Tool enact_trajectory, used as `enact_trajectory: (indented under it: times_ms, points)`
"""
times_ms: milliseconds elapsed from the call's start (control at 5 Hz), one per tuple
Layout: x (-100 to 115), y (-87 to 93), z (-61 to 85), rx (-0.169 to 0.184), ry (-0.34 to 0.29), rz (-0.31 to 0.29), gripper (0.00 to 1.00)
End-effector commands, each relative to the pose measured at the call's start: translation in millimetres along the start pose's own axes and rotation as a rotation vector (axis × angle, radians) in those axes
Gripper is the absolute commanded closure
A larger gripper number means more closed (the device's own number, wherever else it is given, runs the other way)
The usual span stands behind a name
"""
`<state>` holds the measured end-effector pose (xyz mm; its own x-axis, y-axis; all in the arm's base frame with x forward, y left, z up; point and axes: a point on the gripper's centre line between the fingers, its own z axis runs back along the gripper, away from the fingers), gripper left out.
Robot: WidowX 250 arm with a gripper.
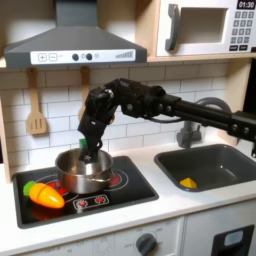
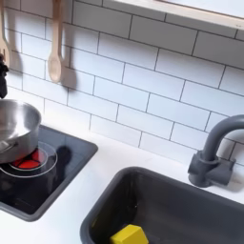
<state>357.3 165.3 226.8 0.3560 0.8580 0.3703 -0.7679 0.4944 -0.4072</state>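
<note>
Hovering over steel pot (image 1: 83, 170), hand (image 1: 88, 150)

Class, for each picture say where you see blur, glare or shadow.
In the first exterior view the pincer above the steel pot is soft and smeared, and the pot's rim glints. In the second exterior view the sink basin lies in dark shadow, the pot shows bright highlights, and the faucet is slightly soft.

In the first exterior view, a pot (image 1: 84, 170) is sitting on the stove (image 1: 135, 185) at lower left, a toy vegetable (image 1: 43, 193) lying at its left. The sink (image 1: 215, 160) is occupying the lower right, holding a small block (image 1: 188, 183), the faucet (image 1: 190, 128) standing behind it.
</note>
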Motion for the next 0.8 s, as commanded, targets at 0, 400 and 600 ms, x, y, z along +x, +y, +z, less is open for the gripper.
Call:
enact_trajectory:
  times_ms: [0, 400, 600]
  points:
    - [3, -8.6, -22.3, 0.015, 0.029, 0.001, 1.0]
    - [1, -17.1, -34.9, 0.026, 0.039, -0.01, 1.0]
    - [-1, -17.2, -36.4, 0.031, 0.043, -0.017, 1.0]
